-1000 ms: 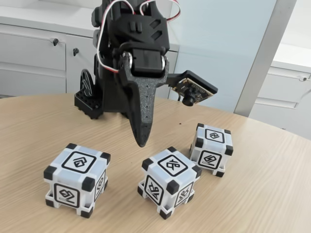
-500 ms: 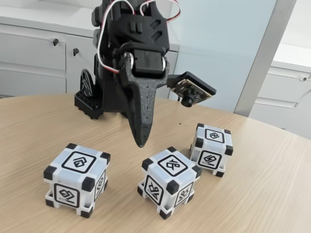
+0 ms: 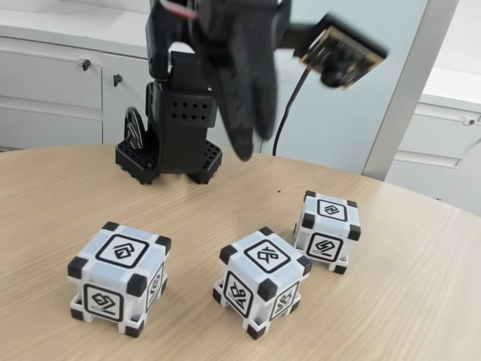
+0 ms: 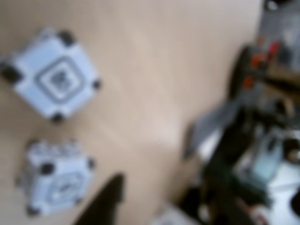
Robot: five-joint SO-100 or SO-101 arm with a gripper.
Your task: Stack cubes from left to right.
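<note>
Three white cubes with black corners rest on the wooden table in the fixed view: the left cube [image 3: 117, 277], the middle cube [image 3: 261, 281] and the right cube [image 3: 327, 231], all apart from each other. My black gripper [image 3: 242, 150] hangs high above the table behind the middle cube, motion-blurred, its fingers parted and holding nothing. The blurred wrist view looks down on two cubes, one [image 4: 49, 79] at upper left and one [image 4: 55, 183] at lower left, with a dark fingertip [image 4: 107, 199] at the bottom edge.
The arm's black base [image 3: 169, 154] stands at the back of the round table [image 3: 68, 203]. White cabinets [image 3: 52, 90] line the wall behind. The wrist camera [image 3: 340, 53] sticks out at upper right. The table edge curves away at right.
The gripper has lifted sharply from just above the table near the middle cube to well above it, and the wrist camera has swung up with it. The cubes have not moved.
</note>
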